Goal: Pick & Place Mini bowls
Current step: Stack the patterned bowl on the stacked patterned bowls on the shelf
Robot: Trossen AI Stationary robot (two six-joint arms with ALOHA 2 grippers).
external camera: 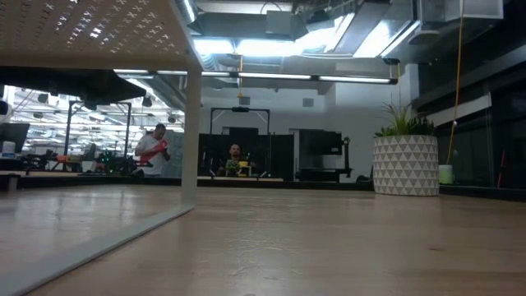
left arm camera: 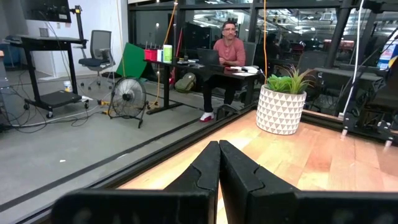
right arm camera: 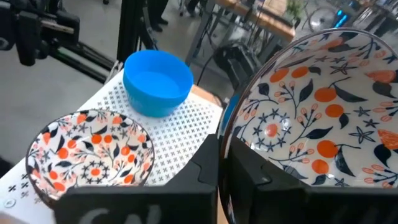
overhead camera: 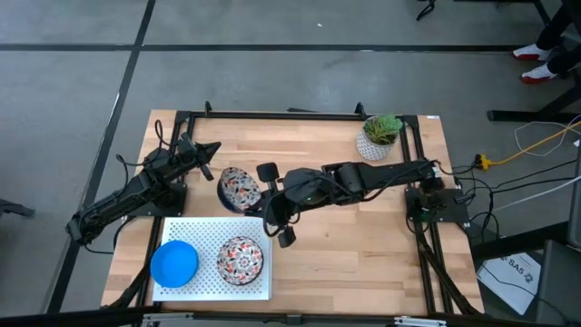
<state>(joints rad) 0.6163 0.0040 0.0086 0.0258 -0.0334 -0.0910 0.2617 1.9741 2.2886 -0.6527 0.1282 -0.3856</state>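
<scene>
I see the right gripper [overhead camera: 257, 193] at the middle of the high view, its arm stretched in from the right edge of the light wooden slatted bench [overhead camera: 363, 245]. Its fingers [right arm camera: 214, 180] pinch the rim of a white round mini bowl with a red-and-blue floral pattern [overhead camera: 239, 189], which is tilted on edge, its inside facing the wrist camera [right arm camera: 323, 106]. That held bowl sits just above the white perforated mat [overhead camera: 204, 232] in the lower left of the high view.

On the mat a plain bright blue round mini bowl [overhead camera: 174, 262] stands at the left and a second white floral mini bowl [overhead camera: 241, 259] just beside it at the right, apart from each other. The right wrist view shows both: the blue one [right arm camera: 157, 82] farther off, the floral one [right arm camera: 90, 155] nearer, upright on the dotted sheet.

The left gripper [overhead camera: 207, 149] waits at the upper left of the bench, and in its wrist view its dark fingers [left arm camera: 239, 177] are pressed together, nothing between them.

A white triangle-patterned pot with a green plant [overhead camera: 379, 136] stands at the upper right of the bench, also seen at the right of the low view [external camera: 406, 163].

A white sheet on the floor at the lower right of the high view [overhead camera: 511, 272] carries print that looks like "SAS", though I cannot read it surely.
</scene>
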